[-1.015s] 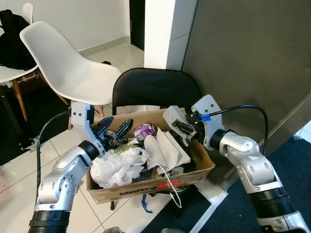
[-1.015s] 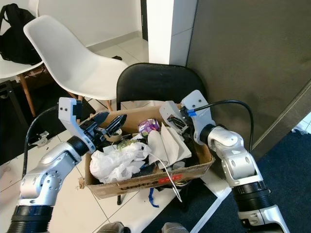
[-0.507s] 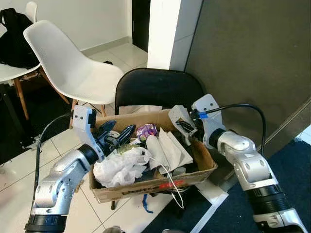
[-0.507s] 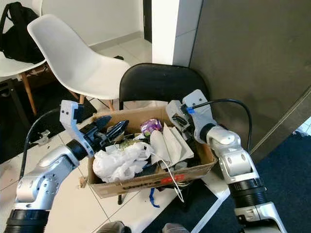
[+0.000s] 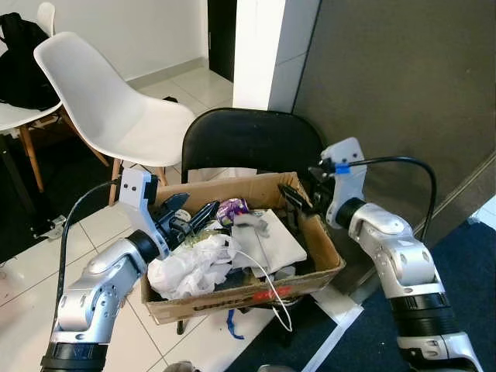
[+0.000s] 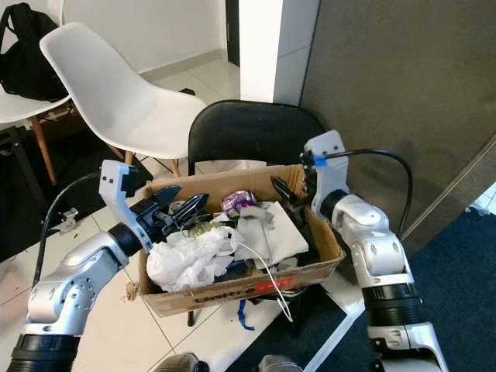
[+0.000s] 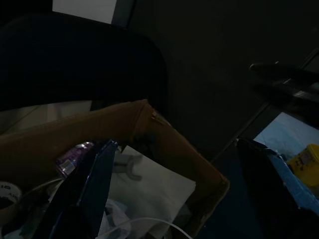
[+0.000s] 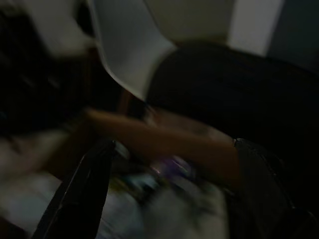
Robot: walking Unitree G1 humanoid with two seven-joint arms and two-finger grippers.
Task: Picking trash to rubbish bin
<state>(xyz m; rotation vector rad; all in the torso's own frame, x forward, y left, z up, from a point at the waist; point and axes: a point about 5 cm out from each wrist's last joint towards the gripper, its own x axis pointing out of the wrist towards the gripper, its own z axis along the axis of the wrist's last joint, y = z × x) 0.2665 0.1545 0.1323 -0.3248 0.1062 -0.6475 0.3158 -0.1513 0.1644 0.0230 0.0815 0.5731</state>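
- A cardboard box (image 5: 256, 291) used as the rubbish bin sits on the seat of a black chair (image 5: 248, 139), heaped with trash: a crumpled white plastic bag (image 5: 190, 263), flat white paper (image 5: 279, 240), a purple wrapper (image 5: 231, 209) and a thin white cord (image 5: 267, 275).
- The left gripper (image 5: 188, 221) hovers at the box's left rim, jaws apart and holding nothing, pointing across the box toward the purple wrapper.
- The right gripper (image 5: 294, 203) sits at the far right corner of the box, jaws apart and empty, just above the white paper.
- The paper lies flat just below and inward of the right jaws, its long side running toward the front of the box, so the right arm is nearer to it.
- The plastic bag lies just below the left jaws.
- Both grippers are still at work over the box; the next move is likely the right gripper reaching for the white paper.
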